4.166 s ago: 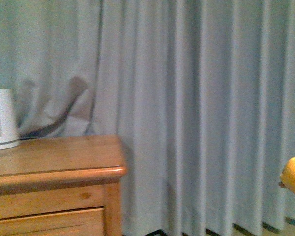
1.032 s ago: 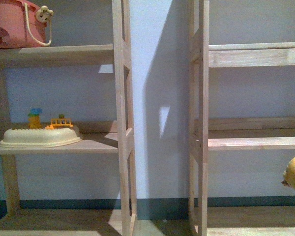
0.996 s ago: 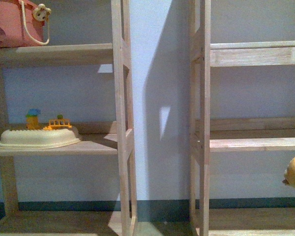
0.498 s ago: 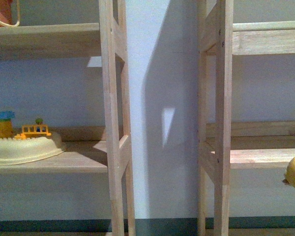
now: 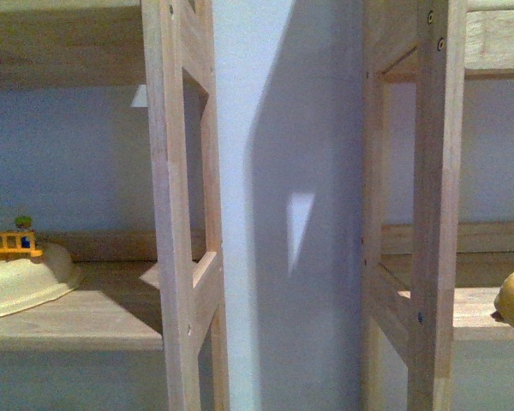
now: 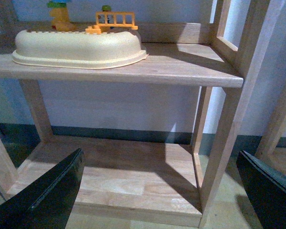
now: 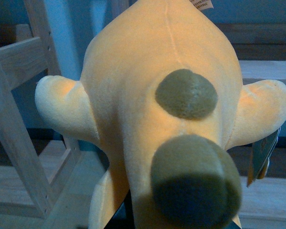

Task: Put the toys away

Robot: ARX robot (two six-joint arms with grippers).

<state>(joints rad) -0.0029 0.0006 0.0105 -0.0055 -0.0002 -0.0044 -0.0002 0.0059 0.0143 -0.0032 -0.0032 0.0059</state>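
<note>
Plush toy [image 7: 167, 95] hangs in the air at the right gripper, low at the front view's right edge and about level with the right-hand shelf [image 5: 478, 310]. That gripper's fingers are hidden under the toy. They are judged clamped on it, since nothing else carries it. Left gripper [image 6: 159, 157]: fingers spread, empty.

Step in hand looks like delivery. Probably best to lift the toy above the board's edge, pass inside the upright [image 5: 433, 214], seat it well back, then release.

Cream tub [image 6: 76, 47] sits on the left-hand shelf [image 6: 181, 67]. It holds an orange fence piece [image 6: 115, 20] and a small figure [image 6: 61, 12].
</note>
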